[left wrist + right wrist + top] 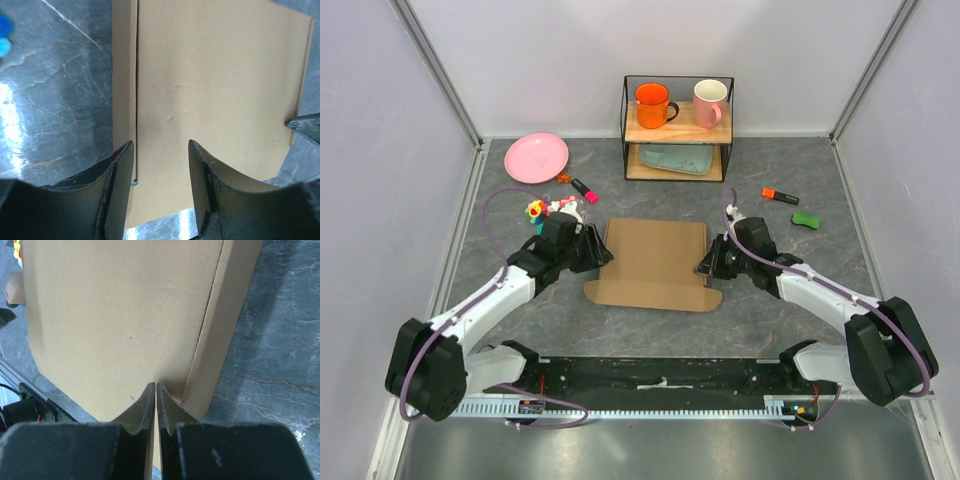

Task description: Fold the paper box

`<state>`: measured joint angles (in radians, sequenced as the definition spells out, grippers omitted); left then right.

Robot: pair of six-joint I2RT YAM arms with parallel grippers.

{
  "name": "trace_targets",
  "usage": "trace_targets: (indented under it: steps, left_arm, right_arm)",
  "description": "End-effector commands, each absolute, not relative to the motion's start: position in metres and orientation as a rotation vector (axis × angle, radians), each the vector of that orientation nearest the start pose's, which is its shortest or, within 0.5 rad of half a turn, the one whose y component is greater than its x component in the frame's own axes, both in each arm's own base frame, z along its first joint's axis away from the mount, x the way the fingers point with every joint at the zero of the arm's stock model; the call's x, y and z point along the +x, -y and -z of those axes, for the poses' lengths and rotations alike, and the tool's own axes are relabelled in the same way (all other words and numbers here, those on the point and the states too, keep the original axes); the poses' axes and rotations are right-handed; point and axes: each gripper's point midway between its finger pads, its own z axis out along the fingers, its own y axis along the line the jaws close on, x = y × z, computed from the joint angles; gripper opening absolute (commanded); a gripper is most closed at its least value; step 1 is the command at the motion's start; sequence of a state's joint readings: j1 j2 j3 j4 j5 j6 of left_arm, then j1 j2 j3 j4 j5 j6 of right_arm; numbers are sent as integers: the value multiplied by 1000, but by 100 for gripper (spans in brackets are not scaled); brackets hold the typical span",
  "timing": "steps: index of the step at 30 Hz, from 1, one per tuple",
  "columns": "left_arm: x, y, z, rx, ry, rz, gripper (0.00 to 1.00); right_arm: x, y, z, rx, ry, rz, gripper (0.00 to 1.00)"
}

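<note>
Lying flat in the middle of the grey bench (650,332), the paper box (655,262) sits between the two arms, with a narrow strip creased along its left and right edges. The left pincer (160,146) stands apart at the box's left edge, its fingers spread over the cardboard beside the crease. The right pincer (155,386) is pressed together at the right edge, empty over the paper box, a sliver of cardboard showing between its fingers.

Wire shelf (677,128) beyond paper box (655,262)
</note>
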<state>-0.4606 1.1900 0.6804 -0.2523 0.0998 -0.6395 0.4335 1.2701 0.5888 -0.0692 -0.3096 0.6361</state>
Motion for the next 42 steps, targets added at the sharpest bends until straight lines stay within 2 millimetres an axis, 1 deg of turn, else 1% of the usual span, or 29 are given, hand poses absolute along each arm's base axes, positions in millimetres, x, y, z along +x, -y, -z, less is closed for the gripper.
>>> trace_targets:
  steps: [1, 2, 3, 4, 6, 9, 10, 13, 14, 17, 19, 20, 21, 23, 24, 25, 26, 27, 28, 29, 30, 31, 32, 33, 34, 35, 37, 40, 42]
  left_arm:
    - [286, 179, -170, -184, -2171, 702, 55]
    - [286, 181, -182, -175, -2127, 735, 56]
    - [284, 190, -202, -143, -2057, 816, 56]
    - [283, 195, -209, -123, -2033, 859, 57]
    - [276, 209, -213, -59, -2032, 954, 57]
    - [274, 217, -174, -24, -2171, 953, 46]
    - [274, 218, -146, -42, -2268, 929, 35]
    - [262, 215, -97, -88, -2442, 898, 17]
    - [255, 213, -72, -118, -2525, 876, 15]
    - [247, 205, -46, -161, -2615, 807, 4]
    - [253, 205, -59, -157, -2560, 814, 2]
    - [262, 208, -75, -148, -2501, 830, 2]
    - [270, 207, -101, -142, -2405, 836, 2]
    - [287, 206, -143, -137, -2256, 844, 6]
    - [288, 204, -174, -124, -2156, 865, 9]
    - [291, 202, -189, -125, -2100, 866, 21]
    - [293, 199, -206, -133, -2046, 865, 28]
    - [297, 192, -216, -158, -1999, 834, 36]
    - [296, 186, -228, -173, -1950, 823, 52]
    - [297, 177, -224, -209, -1940, 779, 59]
    - [297, 175, -222, -212, -1929, 774, 63]
    - [297, 168, -206, -239, -1949, 727, 68]
    - [299, 162, -196, -266, -1964, 689, 70]
    - [298, 161, -185, -268, -1990, 669, 70]
    - [301, 162, -174, -262, -2002, 657, 71]
    - [299, 158, -153, -278, -2039, 632, 71]
    - [302, 160, -138, -294, -2016, 651, 70]
    - [306, 166, -132, -308, -1969, 707, 69]
    - [306, 171, -121, -309, -2005, 718, 67]
  right_arm:
    - [253, -182, -56, 106, -2503, -722, 11]
    - [254, -183, -58, 103, -2500, -718, 11]
    - [256, -184, -62, 89, -2494, -722, 11]
    - [257, -183, -61, 88, -2497, -717, 11]
    - [258, -185, -61, 70, -2497, -725, 11]
    - [256, -187, -57, 66, -2505, -735, 10]
    - [255, -187, -55, 64, -2508, -735, 10]
    - [252, -185, -50, 64, -2518, -729, 9]
    - [253, -185, -50, 62, -2516, -727, 9]
    - [255, -185, -55, 54, -2499, -728, 9]
    - [262, -186, -69, 41, -2456, -738, 9]
    - [265, -188, -75, 39, -2437, -743, 10]
    - [271, -190, -87, 34, -2406, -753, 10]
    - [279, -192, -110, 17, -2343, -763, 13]
    - [288, -194, -126, 18, -2305, -759, 17]
    - [292, -191, -140, 12, -2265, -744, 24]
    - [300, -183, -149, 41, -2234, -682, 42]
    - [306, -178, -161, 64, -2207, -643, 50]
    - [309, -171, -170, 91, -2177, -609, 58]
    - [316, -158, -172, 142, -2156, -525, 71]
    - [318, -151, -171, 169, -2149, -494, 77]
    - [320, -145, -163, 200, -2164, -454, 83]
    - [321, -141, -154, 231, -2179, -433, 90]
    - [323, -136, -144, 255, -2195, -407, 92]
    - [323, -137, -128, 266, -2233, -394, 94]
    - [325, -140, -118, 273, -2229, -411, 95]
    - [324, -153, -102, 269, -2248, -497, 93]
    - [327, -164, -86, 296, -2219, -590, 89]
    - [327, -171, -77, 303, -2215, -637, 88]
